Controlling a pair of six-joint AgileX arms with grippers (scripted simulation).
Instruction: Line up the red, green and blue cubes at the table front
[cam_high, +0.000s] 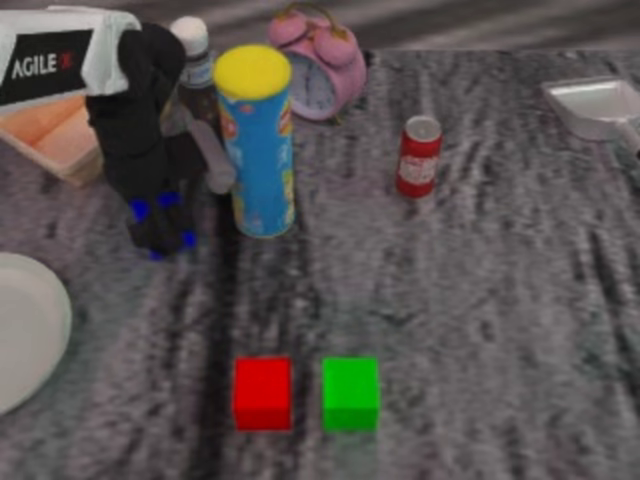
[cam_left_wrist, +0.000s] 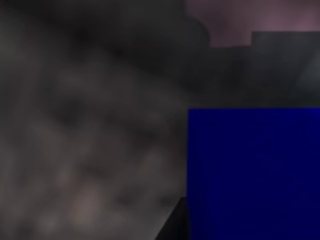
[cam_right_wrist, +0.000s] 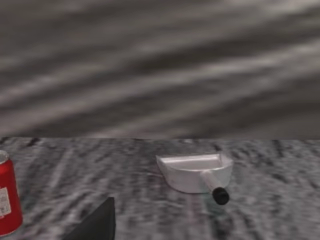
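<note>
While the red cube (cam_high: 262, 392) and the green cube (cam_high: 350, 393) sit side by side, close but apart, near the front edge of the tabletop (cam_high: 480, 300), the blue cube (cam_left_wrist: 254, 172) is back on the left. From above only slivers of blue show under the left gripper (cam_high: 160, 225), which stands down over it beside the tall blue crisp tube (cam_high: 256, 140) with its yellow lid. Whether its fingers are clenched on the cube or released, I cannot tell; the lower right of the left wrist view is filled by one blue face. Behind the tube stand a dark bottle (cam_high: 193, 50) and a pink alarm clock (cam_high: 318, 62). A red soda can (cam_high: 419, 156) stands right of centre, a grey dustpan (cam_high: 597, 108) at the far right, a white plate (cam_high: 25, 330) at the left edge, a wooden box (cam_high: 50, 140) at the back left. The right arm is out of the top view.
</note>
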